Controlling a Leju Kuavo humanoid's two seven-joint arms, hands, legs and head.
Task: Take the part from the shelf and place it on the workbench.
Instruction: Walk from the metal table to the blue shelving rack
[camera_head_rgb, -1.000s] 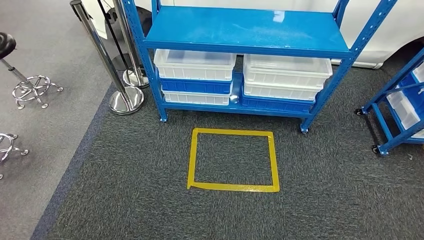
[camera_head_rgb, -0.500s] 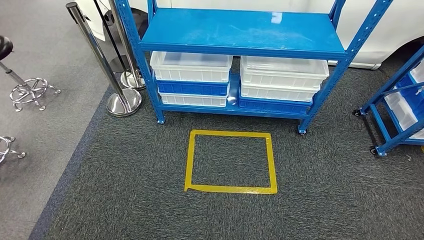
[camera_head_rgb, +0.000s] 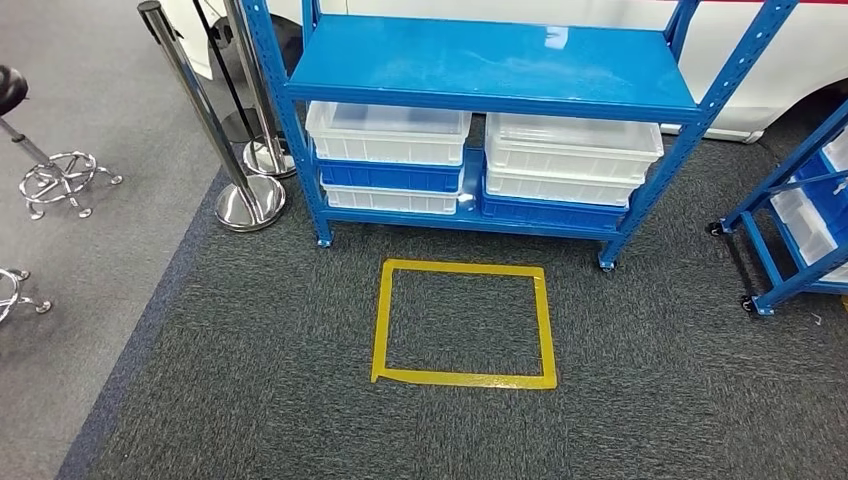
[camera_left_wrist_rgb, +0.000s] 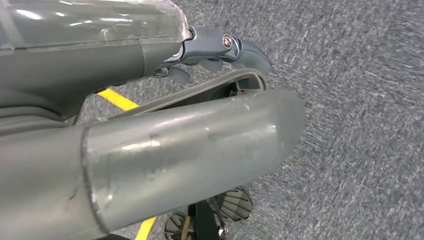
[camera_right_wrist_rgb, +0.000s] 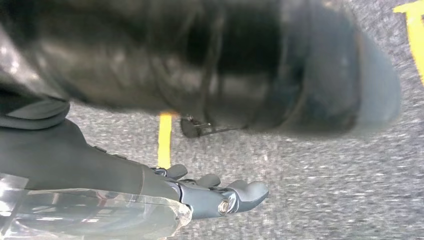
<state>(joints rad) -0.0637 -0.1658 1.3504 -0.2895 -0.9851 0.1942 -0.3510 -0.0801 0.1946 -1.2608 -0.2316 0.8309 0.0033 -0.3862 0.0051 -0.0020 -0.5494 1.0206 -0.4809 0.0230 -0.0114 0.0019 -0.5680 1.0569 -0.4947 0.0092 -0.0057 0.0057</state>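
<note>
Faced a blue metal shelf rack (camera_head_rgb: 490, 62) at twelve o'clock, standing on dark grey carpet (camera_head_rgb: 250, 400). Saw on its lower deck two stacks of shallow plastic bins side by side: a white lidded bin (camera_head_rgb: 388, 130) topping the stack at eleven o'clock, another white bin (camera_head_rgb: 572, 145) topping the one at one o'clock, with blue bins (camera_head_rgb: 392, 174) beneath. Could not make out the part, nor tell whether any bin held it. Noted a yellow tape square (camera_head_rgb: 545, 330) on the carpet at the centre, just in front of the rack. Noted two chrome barrier posts (camera_head_rgb: 250, 200) at ten o'clock beside the rack's leg, a chrome stool base (camera_head_rgb: 60, 180) at nine o'clock on lighter grey floor, and a second blue wheeled rack (camera_head_rgb: 790, 200) at three o'clock.

Held nothing in the left hand (camera_left_wrist_rgb: 210, 47); showed its fingers (camera_left_wrist_rgb: 250, 50) stretched out loosely above the carpet, apart from everything. Held nothing in the right hand (camera_right_wrist_rgb: 210, 192) either, with its fingers (camera_right_wrist_rgb: 250, 191) likewise extended and spread a little over the carpet, near a strip of yellow tape.
</note>
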